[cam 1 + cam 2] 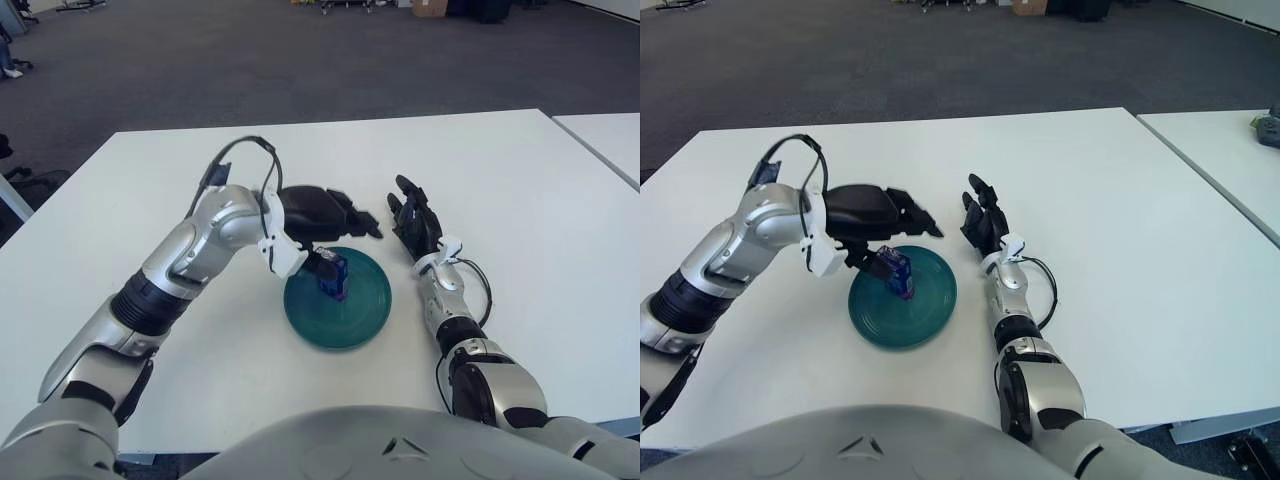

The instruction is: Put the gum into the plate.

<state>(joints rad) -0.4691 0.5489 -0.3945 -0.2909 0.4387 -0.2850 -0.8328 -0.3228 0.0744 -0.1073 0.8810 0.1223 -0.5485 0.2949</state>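
Observation:
The blue and purple gum pack (333, 276) stands tilted inside the teal plate (362, 312), near its far left rim. My left hand (322, 214) hovers just above and behind the pack. Its fingers (356, 216) are spread out over the plate's far edge, and its thumb sits close by the pack's top. I cannot tell whether the thumb still touches the pack. My right hand (412, 222) shows on the white table just right of the plate, fingers relaxed and holding nothing.
The white table (500, 180) stretches far beyond the plate on all sides. A second white table (1230, 150) stands to the right across a narrow gap, with a small object (1268, 128) on it. A black cable (240, 155) loops over my left wrist.

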